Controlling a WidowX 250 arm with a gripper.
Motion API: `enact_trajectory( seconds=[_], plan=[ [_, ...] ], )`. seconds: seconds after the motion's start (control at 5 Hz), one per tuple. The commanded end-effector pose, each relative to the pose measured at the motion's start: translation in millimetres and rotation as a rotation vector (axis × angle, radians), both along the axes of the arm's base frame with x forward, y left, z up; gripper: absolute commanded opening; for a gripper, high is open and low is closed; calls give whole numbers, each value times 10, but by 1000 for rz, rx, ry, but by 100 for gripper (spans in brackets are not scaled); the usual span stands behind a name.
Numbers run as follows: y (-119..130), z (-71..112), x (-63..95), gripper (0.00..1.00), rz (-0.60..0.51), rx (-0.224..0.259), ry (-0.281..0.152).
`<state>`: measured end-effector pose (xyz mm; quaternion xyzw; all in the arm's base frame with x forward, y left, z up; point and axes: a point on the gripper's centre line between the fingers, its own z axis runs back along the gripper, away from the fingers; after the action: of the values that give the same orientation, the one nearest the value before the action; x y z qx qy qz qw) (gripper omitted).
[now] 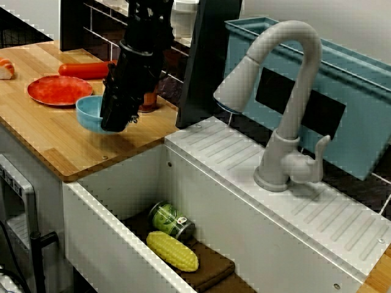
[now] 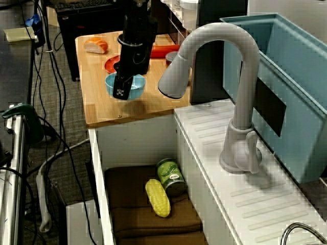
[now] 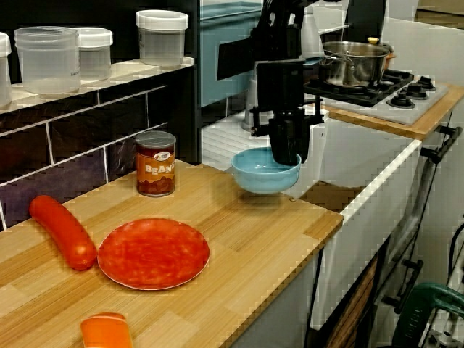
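The blue bowl (image 3: 259, 177) hangs a little above the wooden counter (image 3: 239, 239), near the corner of the counter that meets the sink, and its shadow falls on the wood under it. The gripper (image 3: 288, 154) comes down from above, and its fingers are clamped on the rim of the bowl, on the side that faces away from the middle of the counter. At the back of the counter, against the dark tiled wall, stands a can of beans (image 3: 156, 164). In the middle of the counter lies a red plate (image 3: 154, 252), and a red sausage (image 3: 63, 230) lies just beside it. Beyond the counter's edge is the sink (image 1: 116, 201), where an ear of corn (image 1: 172, 251) and a green can (image 1: 172, 221) lie touching on a brown cloth (image 1: 214, 268). A grey faucet (image 1: 287, 97) stands behind the sink, well apart from the counter.
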<state>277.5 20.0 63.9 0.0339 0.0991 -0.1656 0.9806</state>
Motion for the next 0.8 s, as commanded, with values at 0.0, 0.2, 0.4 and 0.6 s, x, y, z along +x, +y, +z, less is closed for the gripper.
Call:
enact_trajectory(
  seconds=[0.0,0.2,0.4,0.6],
  plan=[
    [75,-43,161,0,37,-4,-12],
    [106,-23,159,39,55,-10,-10],
    [132,17,147,100,64,-15,-14],
    [159,64,131,100,71,-18,-22]
  ],
)
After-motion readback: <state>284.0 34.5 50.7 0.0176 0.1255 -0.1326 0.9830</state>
